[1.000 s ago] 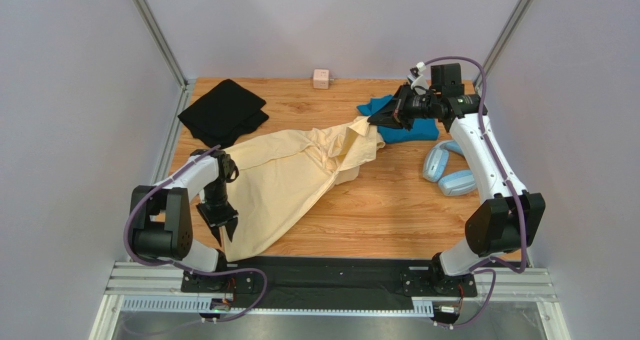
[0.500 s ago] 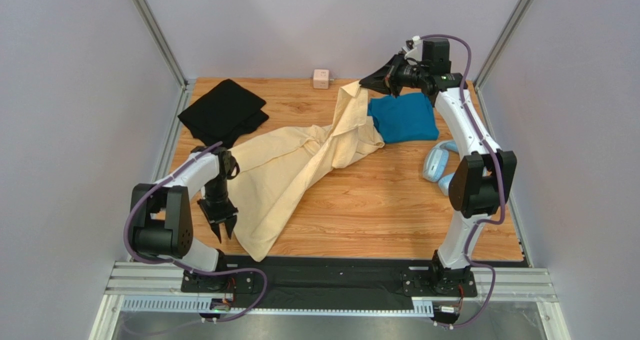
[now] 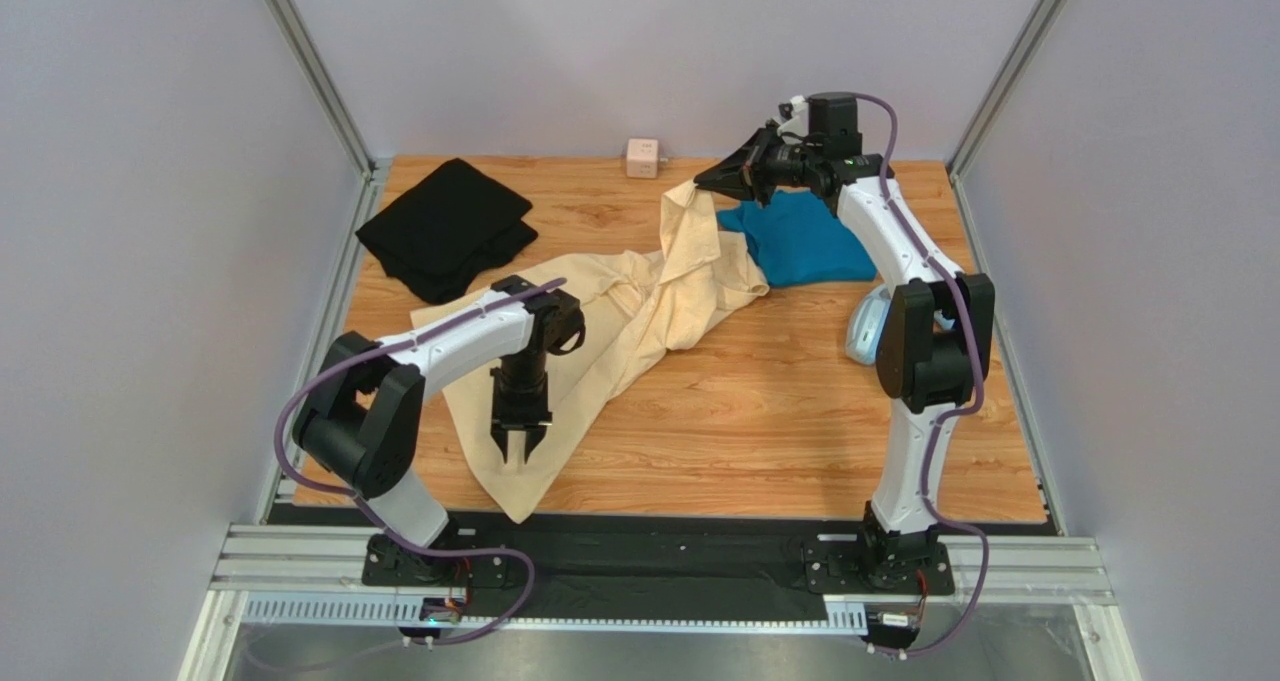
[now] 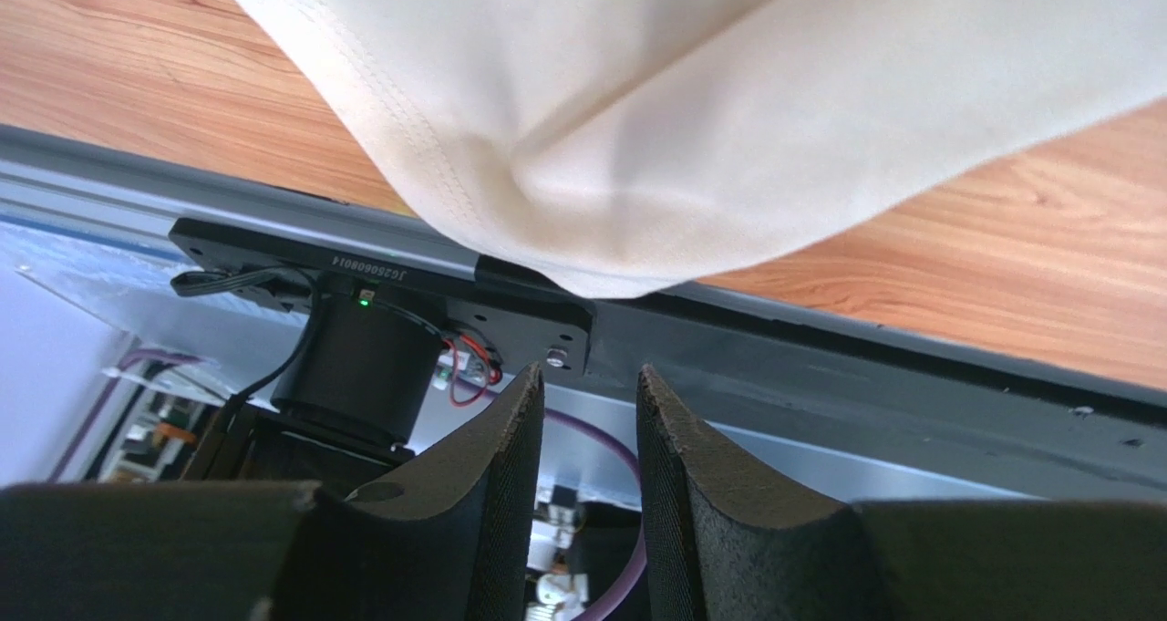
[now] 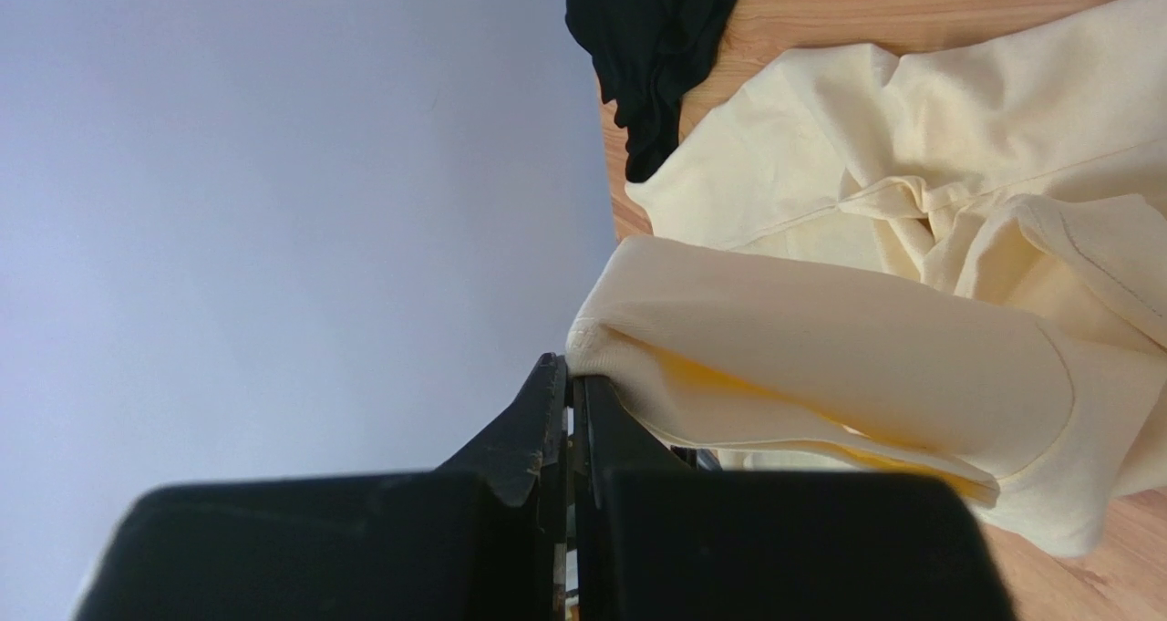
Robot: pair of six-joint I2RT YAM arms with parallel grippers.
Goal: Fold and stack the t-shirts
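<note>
The cream-yellow t-shirt lies stretched across the table from the near left to the far right. My right gripper is shut on its far corner and holds that corner lifted above the teal blue t-shirt. My left gripper hovers over the cream shirt's near end, fingers apart with nothing between them; the shirt's hem lies just ahead of them. The black t-shirt lies folded at the far left and also shows in the right wrist view.
A small pink cube sits at the table's back edge. Light-blue headphones lie partly hidden behind the right arm. Grey walls close in both sides. A black strip and metal rail run along the near edge.
My left arm has swung right from the shirt's left edge to over its near end. My right gripper has carried the cream corner back-left, pulling the shirt long.
</note>
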